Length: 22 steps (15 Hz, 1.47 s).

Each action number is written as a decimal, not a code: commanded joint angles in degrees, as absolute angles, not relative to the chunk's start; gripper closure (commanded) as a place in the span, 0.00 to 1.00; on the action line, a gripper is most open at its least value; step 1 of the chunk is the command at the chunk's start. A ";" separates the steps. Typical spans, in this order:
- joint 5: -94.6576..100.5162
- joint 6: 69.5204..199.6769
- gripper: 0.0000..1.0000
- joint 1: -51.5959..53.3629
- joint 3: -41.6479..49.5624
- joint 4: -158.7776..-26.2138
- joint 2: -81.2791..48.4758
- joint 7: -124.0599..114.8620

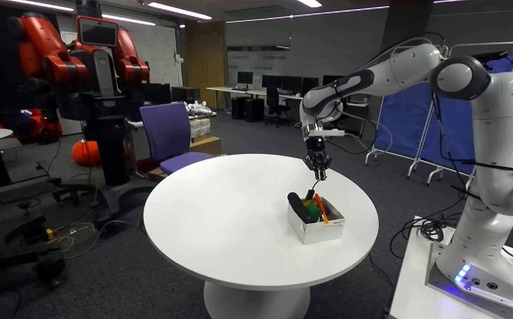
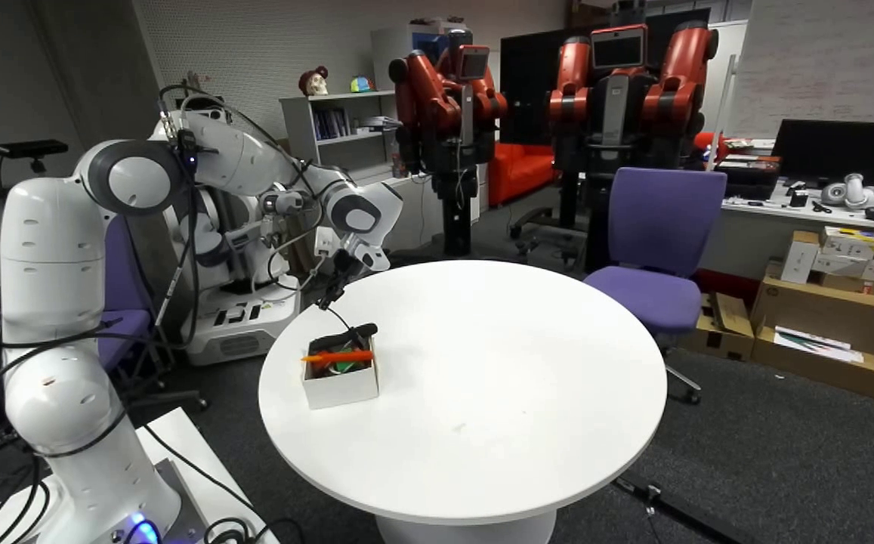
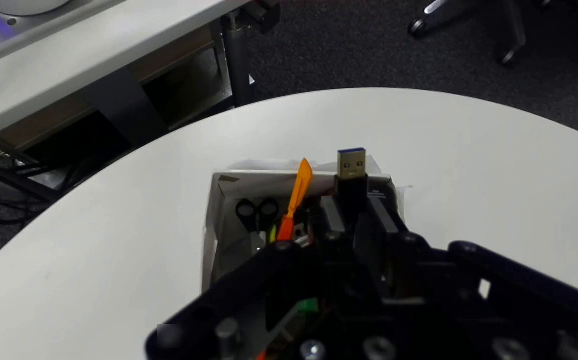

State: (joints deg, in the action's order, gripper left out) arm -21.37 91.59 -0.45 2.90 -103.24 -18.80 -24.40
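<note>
While the round white worktop (image 1: 221, 212) carries an open white box (image 1: 323, 235) near its edge, the hand (image 1: 321, 176) points down above it, closed on a black USB lead (image 3: 351, 189) that trails to the contents. Inside: orange knife-shaped tool (image 3: 297, 195), black-handled scissors (image 3: 257, 226). Lead's metal plug end (image 3: 351, 169) juts past the hand in wrist view.

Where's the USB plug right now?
In the wrist view, the USB plug is right of centre, held in the gripper, just right of the orange tool and overlapping the upper rim of the white box in that picture.
</note>
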 commanded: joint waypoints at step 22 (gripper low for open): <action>-24.65 88.48 0.96 1.21 2.22 -92.52 -26.01 -43.33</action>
